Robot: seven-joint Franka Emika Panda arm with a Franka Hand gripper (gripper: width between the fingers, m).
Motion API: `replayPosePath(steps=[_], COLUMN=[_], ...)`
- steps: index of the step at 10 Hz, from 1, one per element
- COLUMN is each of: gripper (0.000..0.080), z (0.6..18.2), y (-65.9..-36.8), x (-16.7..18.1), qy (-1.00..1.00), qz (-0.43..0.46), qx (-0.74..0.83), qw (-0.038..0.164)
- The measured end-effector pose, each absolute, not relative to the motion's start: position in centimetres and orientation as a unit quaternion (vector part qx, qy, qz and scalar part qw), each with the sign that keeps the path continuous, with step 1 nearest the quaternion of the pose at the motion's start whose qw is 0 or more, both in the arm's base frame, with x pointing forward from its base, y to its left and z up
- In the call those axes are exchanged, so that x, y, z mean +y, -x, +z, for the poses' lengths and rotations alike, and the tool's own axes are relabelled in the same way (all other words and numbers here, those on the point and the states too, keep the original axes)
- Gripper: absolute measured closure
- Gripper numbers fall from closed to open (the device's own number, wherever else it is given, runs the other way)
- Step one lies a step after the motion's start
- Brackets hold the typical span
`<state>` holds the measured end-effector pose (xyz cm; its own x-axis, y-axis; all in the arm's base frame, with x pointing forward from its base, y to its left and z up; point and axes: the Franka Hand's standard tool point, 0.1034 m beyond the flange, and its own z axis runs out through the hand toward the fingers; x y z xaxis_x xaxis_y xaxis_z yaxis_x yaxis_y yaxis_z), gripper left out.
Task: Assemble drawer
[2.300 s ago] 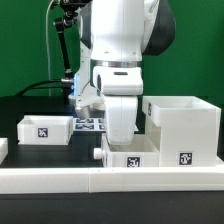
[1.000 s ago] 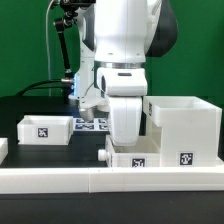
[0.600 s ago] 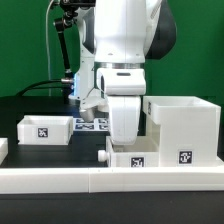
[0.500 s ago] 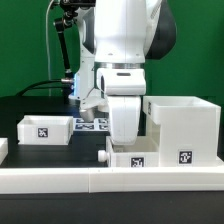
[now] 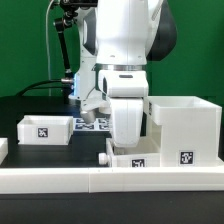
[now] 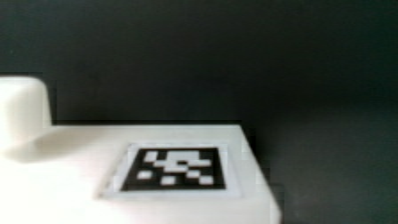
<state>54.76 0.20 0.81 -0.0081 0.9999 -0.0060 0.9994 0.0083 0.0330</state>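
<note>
On the black table (image 5: 30, 106) a small tray (image 5: 135, 160) is closely overhung by the gripper (image 5: 130, 144), whose grip cannot be told, partly inside the housing (image 5: 186, 125)

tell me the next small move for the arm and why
Probably open the gripper and lift it off the near tray, now that the tray is lined up with the housing. The gripper is down at that tray, which sits partly inside the housing. Whether the jaws hold it cannot be told.
</note>
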Motion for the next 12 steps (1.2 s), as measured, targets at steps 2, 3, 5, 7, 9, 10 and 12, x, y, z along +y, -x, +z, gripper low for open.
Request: replayPosePath(steps=[2, 3, 5, 7, 9, 10, 12], gripper=[0.0753, 0.0753, 0.041, 0.0246, 0.0172, 0.0155, 0.015], z=[0.8, 0.8, 1.3, 2.6, 4.2, 4.5, 4.8], y=[-54.7, -54.7, -54.9, -55.2, -55.6, -55.8, -56.3], x=[0.1, 0.1, -0.1, 0.0, -0.6, -1.8, -3.9], qy=[-0.705, -0.705, -0.717, -0.73, -0.729, -0.729, -0.728], qz=[0.01, 0.009, 0.01, 0.014, 0.015, 0.011, 0.006], qx=[0.709, 0.709, 0.696, 0.683, 0.683, 0.684, 0.685], qw=[0.014, 0.014, 0.015, 0.02, 0.025, 0.026, 0.027])
